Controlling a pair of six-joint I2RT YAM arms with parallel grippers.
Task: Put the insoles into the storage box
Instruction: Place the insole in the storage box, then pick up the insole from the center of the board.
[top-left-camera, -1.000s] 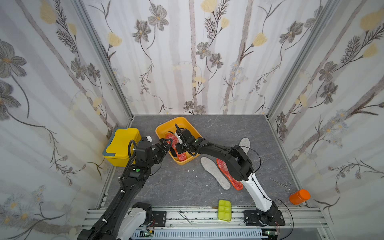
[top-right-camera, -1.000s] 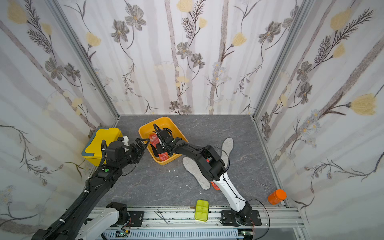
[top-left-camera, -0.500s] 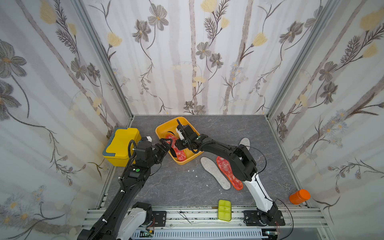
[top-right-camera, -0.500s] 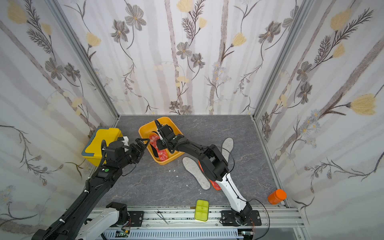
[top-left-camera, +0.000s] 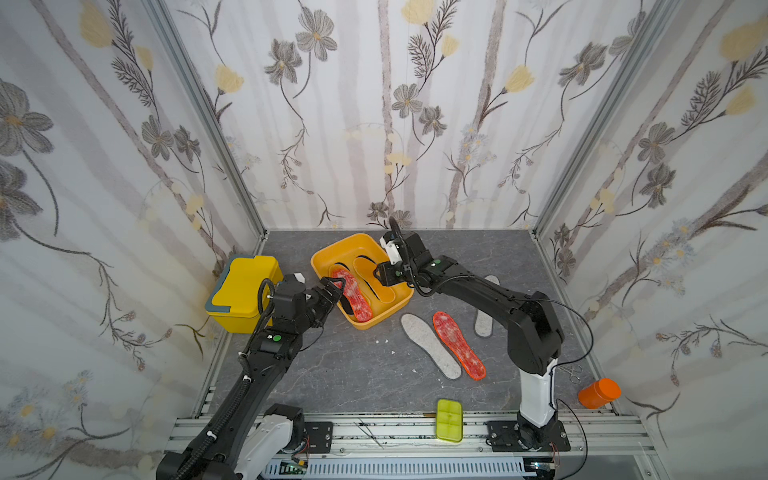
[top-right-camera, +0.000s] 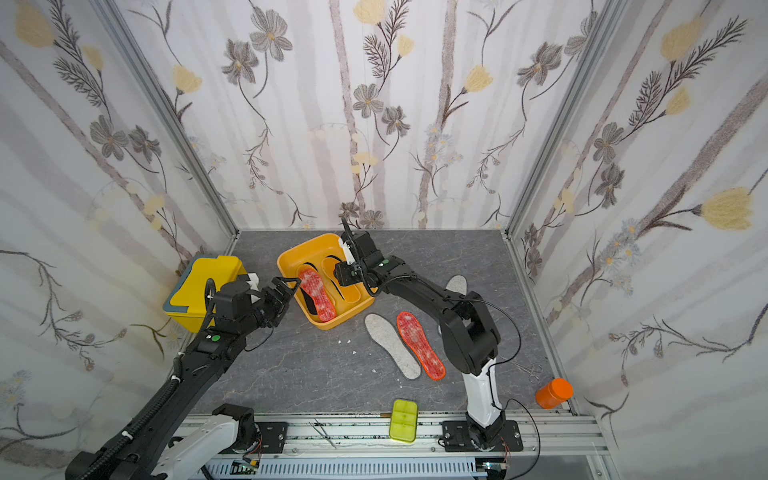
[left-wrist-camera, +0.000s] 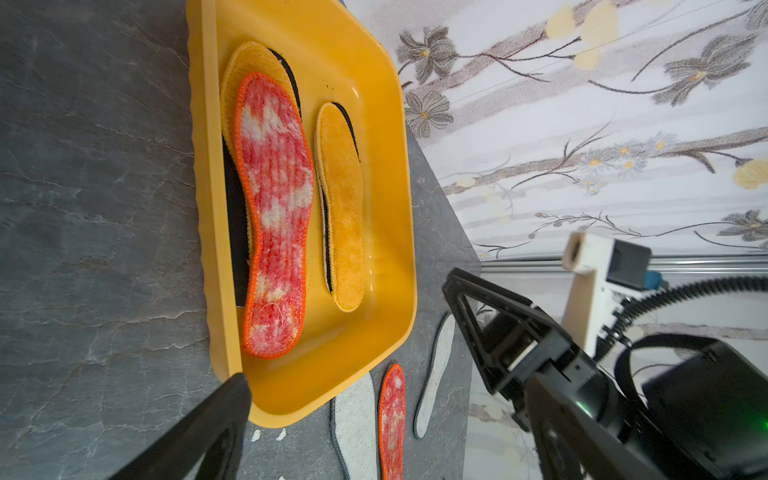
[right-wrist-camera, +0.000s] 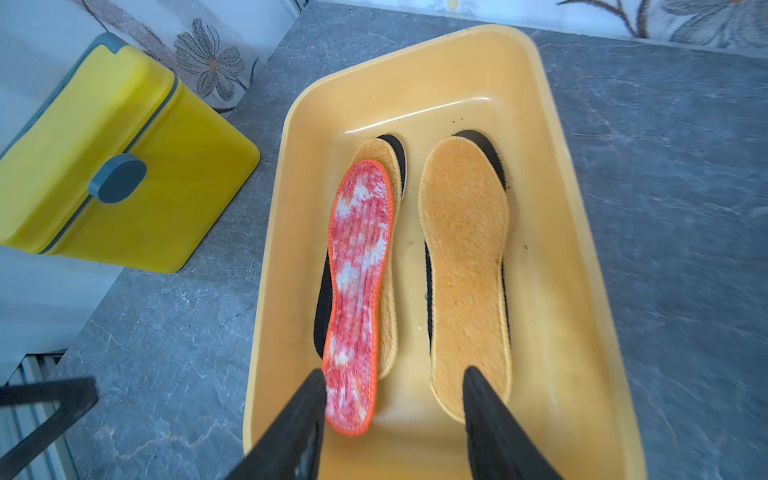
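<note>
Grey tabletop (top-left-camera: 332, 374) — your left gripper (top-left-camera: 334, 289), jaws wide, hovers above the storage box (top-left-camera: 360, 237) rim, not touching it; right gripper (right-wrist-camera: 395, 374) jaws parted — red-orange insole (right-wrist-camera: 357, 282) lies free inside.

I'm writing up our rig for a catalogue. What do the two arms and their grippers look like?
The left arm and right arm are black, each with a white base link and a green dot near the wrist. A ribbed black cable hose runs along the left arm. The left gripper and right gripper have black, tapered fingers.
</note>
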